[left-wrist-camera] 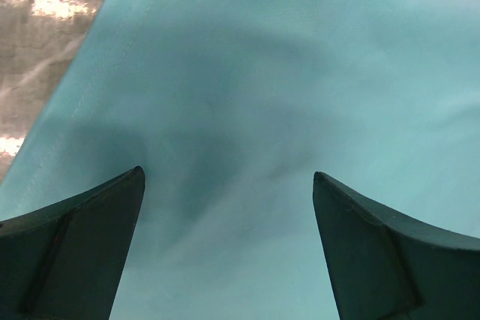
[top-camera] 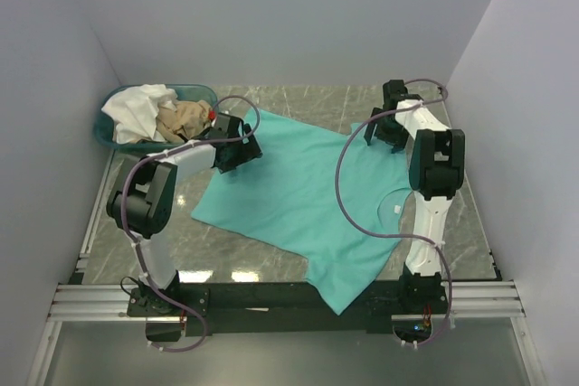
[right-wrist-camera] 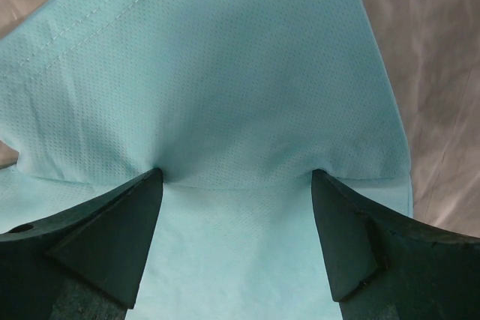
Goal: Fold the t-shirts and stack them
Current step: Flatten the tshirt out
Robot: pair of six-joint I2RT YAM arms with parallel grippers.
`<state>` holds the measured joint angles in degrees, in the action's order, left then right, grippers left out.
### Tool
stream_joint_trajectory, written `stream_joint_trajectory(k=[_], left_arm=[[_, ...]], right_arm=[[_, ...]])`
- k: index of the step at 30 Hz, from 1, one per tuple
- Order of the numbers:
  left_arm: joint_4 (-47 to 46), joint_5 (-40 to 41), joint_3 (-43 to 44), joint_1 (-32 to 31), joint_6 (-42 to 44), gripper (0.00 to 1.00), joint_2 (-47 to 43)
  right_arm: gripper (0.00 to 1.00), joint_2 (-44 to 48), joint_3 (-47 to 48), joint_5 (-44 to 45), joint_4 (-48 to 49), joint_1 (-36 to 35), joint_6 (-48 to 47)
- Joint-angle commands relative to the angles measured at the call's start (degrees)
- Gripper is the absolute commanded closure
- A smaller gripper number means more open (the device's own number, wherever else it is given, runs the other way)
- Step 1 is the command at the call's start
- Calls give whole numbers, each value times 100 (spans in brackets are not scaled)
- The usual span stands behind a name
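**Both grippers open over the teal-green cloth t-shirt (top-camera: 289, 196), nothing held yet**

The left gripper (left-wrist-camera: 229, 177) is wide open, with smooth teal cloth right under it and the shirt's edge just to its left. The right gripper (right-wrist-camera: 236, 177) is open too, and a folded-over flap of sleeve sits between its fingers. The shirt lies flat but crooked on the grey marble surface (top-camera: 461, 214) between the two grippers. If a gripper shuts too high, I think it may pinch only air or one thin layer. If one side pulls faster, the fold could go wonky or bunch up. Just beyond the left gripper, the white cloth t-shirt (top-camera: 136, 108) and tan cloth t-shirt (top-camera: 185, 117) wait in the shallow teal plastic basket (top-camera: 194, 90).
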<state>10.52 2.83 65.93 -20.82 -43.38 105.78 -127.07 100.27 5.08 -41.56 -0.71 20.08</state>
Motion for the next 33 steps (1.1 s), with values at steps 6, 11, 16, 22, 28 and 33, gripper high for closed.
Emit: stream_joint_trajectory(k=[6, 11, 16, 22, 28, 33], left_arm=[[-130, -467, 517, 8, 31, 1, 250], [-103, -651, 552, 8, 92, 0, 321], [-147, -802, 587, -1, 57, 1, 365], [107, -512, 859, -1, 75, 1, 164], [284, -301, 318, -19, -109, 0, -969], [564, 147, -782, -28, -574, 1, -2312]], right_arm=[[15, -1178, 2106, -51, -1011, 352, -715], [15, -1759, 3252, -95, -1241, 379, -1190], [13, -1910, 3403, -420, -749, 387, -1436], [11, -1998, 3876, -903, -125, 387, -1603], [10, -597, 3259, -905, 7, 283, -1525], [9, 1277, 1271, -281, 323, 98, -1130]])
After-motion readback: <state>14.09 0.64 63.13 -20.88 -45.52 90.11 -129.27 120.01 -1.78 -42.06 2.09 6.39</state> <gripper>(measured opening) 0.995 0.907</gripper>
